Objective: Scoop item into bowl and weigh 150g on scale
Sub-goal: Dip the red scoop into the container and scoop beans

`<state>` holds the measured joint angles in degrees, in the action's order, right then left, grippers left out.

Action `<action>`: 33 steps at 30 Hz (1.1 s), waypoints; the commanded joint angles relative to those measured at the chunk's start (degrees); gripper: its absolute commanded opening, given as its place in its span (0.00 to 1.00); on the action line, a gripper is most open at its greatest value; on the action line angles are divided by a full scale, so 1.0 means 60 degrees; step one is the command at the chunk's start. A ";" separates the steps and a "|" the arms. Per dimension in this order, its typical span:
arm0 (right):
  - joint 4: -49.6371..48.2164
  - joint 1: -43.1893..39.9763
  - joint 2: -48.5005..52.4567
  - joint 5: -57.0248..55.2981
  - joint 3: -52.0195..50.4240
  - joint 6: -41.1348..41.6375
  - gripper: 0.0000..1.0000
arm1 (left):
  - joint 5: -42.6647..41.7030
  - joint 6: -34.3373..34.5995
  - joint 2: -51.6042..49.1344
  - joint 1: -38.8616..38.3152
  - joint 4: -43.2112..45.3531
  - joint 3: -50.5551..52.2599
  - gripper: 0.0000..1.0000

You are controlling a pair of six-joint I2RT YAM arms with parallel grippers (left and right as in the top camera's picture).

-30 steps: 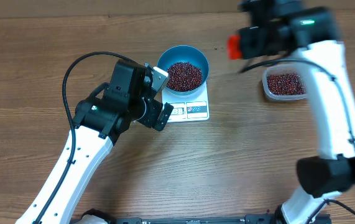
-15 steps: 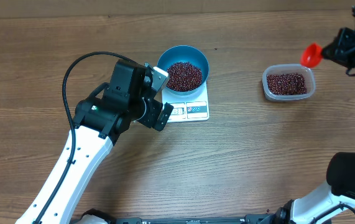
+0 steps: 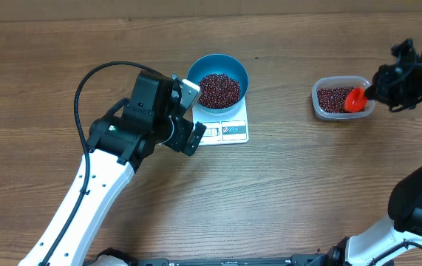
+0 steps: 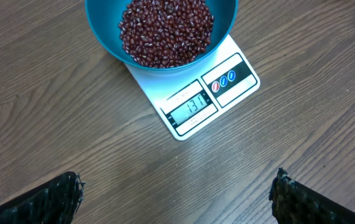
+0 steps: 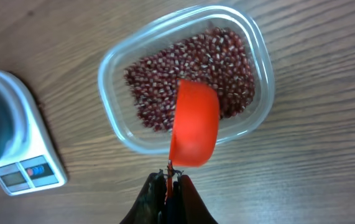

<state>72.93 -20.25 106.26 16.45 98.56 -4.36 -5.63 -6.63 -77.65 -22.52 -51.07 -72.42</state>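
Observation:
The blue bowl (image 3: 242, 74) stands on the white scale (image 3: 234, 133) and holds a heap of dark red beans (image 3: 218, 89). In the left wrist view the bowl (image 4: 101, 18) sits on the scale (image 4: 239, 78), whose display reads 131. My left gripper (image 3: 188, 114) hovers just left of the scale, open (image 4: 176, 180) and empty. My right gripper (image 5: 170, 177) is shut on the thin handle of a red scoop (image 5: 194, 123). The scoop (image 3: 355, 98) hangs over the right side of a clear tub (image 5: 112, 93) of beans (image 5: 152, 81).
The clear tub (image 3: 317, 103) sits at the right of the wooden table, well apart from the scale. The scale's corner (image 5: 15, 143) shows at the left of the right wrist view. The left arm's black cable loops over the table's left half.
My right arm swung the red scoop from beside the bowl out to the right and then down onto the clear tub. The left arm, bowl and scale have not moved.

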 commanded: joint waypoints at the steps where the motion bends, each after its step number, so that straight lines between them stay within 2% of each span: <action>1: -0.0550 0.0036 -0.0109 -0.0087 -0.0463 0.0259 0.04 | -0.0135 -0.0178 -0.0058 -0.0062 0.0018 -0.0011 1.00; 6: -0.1399 0.0182 -0.0018 -0.0160 -0.0885 0.0266 0.04 | -0.0138 -0.0178 -0.0058 -0.0062 0.0018 -0.0011 1.00; 15: -0.1945 0.0925 0.0262 -0.2167 -0.0885 0.0521 0.04 | -0.0135 -0.0178 -0.0058 -0.0062 0.0018 -0.0011 1.00; 20: -0.2029 0.1300 0.0463 -0.2546 -0.0885 0.0510 0.04 | -0.0138 -0.0178 -0.0058 -0.0062 0.0018 -0.0011 0.99; 27: -0.1927 0.1446 0.1064 -0.2357 -0.0885 0.0506 0.04 | -0.0138 -0.0178 -0.0058 -0.0062 0.0018 -0.0011 1.00; 33: -0.1854 0.1446 0.1173 -0.1067 -0.0885 0.0233 0.04 | -0.0138 -0.0178 -0.0058 -0.0062 0.0018 -0.0011 1.00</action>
<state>61.14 -11.62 111.50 5.69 93.51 -1.80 -5.61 -6.63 -77.65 -22.52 -51.07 -72.42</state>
